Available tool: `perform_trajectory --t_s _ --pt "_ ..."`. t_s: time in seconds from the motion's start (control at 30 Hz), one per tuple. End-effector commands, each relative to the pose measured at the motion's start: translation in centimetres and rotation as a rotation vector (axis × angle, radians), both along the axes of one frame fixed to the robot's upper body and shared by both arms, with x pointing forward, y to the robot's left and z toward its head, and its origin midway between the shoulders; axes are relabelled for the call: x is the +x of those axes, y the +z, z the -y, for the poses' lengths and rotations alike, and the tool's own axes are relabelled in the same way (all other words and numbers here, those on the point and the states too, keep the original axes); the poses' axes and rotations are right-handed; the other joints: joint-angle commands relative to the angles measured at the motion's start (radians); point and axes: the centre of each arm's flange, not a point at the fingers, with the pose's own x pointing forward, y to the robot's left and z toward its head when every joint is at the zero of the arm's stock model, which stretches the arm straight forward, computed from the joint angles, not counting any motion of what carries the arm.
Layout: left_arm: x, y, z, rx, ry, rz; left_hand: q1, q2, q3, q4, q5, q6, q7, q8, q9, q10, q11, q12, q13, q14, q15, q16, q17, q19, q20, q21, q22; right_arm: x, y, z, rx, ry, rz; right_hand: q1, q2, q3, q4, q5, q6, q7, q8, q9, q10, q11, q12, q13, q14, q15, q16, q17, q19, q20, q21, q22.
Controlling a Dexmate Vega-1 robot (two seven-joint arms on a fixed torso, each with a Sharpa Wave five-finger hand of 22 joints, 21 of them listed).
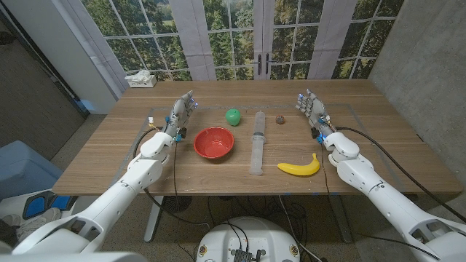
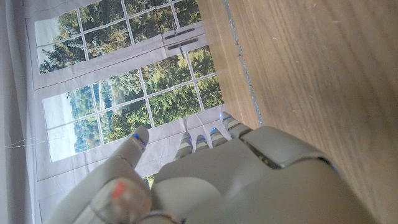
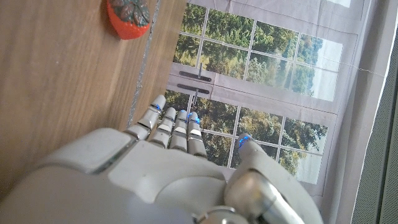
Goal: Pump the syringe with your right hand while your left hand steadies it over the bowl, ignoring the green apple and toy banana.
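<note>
The small dark reddish object [image 1: 279, 119] on the wooden bench [image 1: 364, 156] is too small in the head view to identify. In the right wrist view, the red strawberry-like toy [image 3: 128, 17] is cut off by the picture's edge. The markings on the clear plastic syringe [image 1: 257, 143] cannot be read. The white object [image 1: 141, 79] at the bench's far left corner is a tissue box.

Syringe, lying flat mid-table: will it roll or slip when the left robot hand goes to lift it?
The syringe is a long clear round barrel lying on its side, so a nudge would probably roll it toward the bowl or banana. It looks like rigid smooth plastic, likely light and a bit slippery. The plunger may slide if gripped at the end.
</note>
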Motion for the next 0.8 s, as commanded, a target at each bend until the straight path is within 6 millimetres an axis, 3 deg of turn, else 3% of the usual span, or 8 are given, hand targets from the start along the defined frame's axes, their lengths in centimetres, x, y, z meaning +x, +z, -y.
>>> perform_trajectory --t_s 0.03,0.5,0.7,0.8 --pt "0.1 0.8 -1.0 -0.008 -0.030 0.038 0.002 0.032 0.000 -0.012 0.003 -0.016 0.000 0.005 0.005 -0.022 -0.003 0.004 0.004 -0.015 -0.057 0.004 0.001 -0.002 -0.117 0.006 0.004 -1.9 -1.3 -2.5 -0.006 -0.025 -0.006 0.008 -0.002 0.006 -0.004 0.005 0.011 0.001 0.004 0.002 0.007 -0.001 0.006 0.000 0.007 -0.008 0.006 0.004 0.014 -0.049 0.005 0.004" --pt "-0.8 1.8 -0.3 0.035 -0.009 0.068 -0.001 0.050 0.000 -0.014 0.005 -0.024 0.005 0.007 0.005 -0.018 0.005 0.009 0.004 -0.009 -0.045 0.010 0.004 0.003 -0.103 0.008 0.005 -2.5 -1.7 -1.6 0.005 -0.040 0.011 0.000 0.000 0.006 -0.003 0.003 0.013 -0.001 0.004 0.002 0.008 -0.003 0.006 -0.008 0.008 -0.010 0.007 0.001 0.021 -0.049 -0.008 0.004" --pt "-1.8 2.8 0.8 0.078 0.053 0.089 0.005 -0.003 -0.029 -0.077 -0.005 -0.021 0.006 0.014 0.006 0.038 0.018 0.025 0.005 0.058 0.002 0.021 0.001 0.046 -0.026 0.019 0.004 -2.5 -1.6 -1.6 -0.017 -0.053 0.016 0.005 0.001 0.011 -0.010 0.003 0.018 0.000 0.006 0.002 0.015 -0.001 0.008 -0.012 0.012 -0.004 0.006 -0.004 0.025 -0.043 -0.015 0.005" --pt "-2.2 3.1 1.2 0.092 0.080 0.099 0.008 -0.012 -0.035 -0.099 -0.008 -0.011 0.001 0.017 0.007 0.052 0.020 0.027 0.006 0.085 0.019 0.023 0.001 0.075 -0.008 0.026 0.005 -2.7 -1.5 -1.5 -0.021 -0.059 0.020 0.008 0.000 0.012 -0.015 0.002 0.021 0.000 0.006 0.002 0.021 0.003 0.011 -0.015 0.016 0.005 0.008 -0.005 0.029 -0.033 -0.019 0.005"
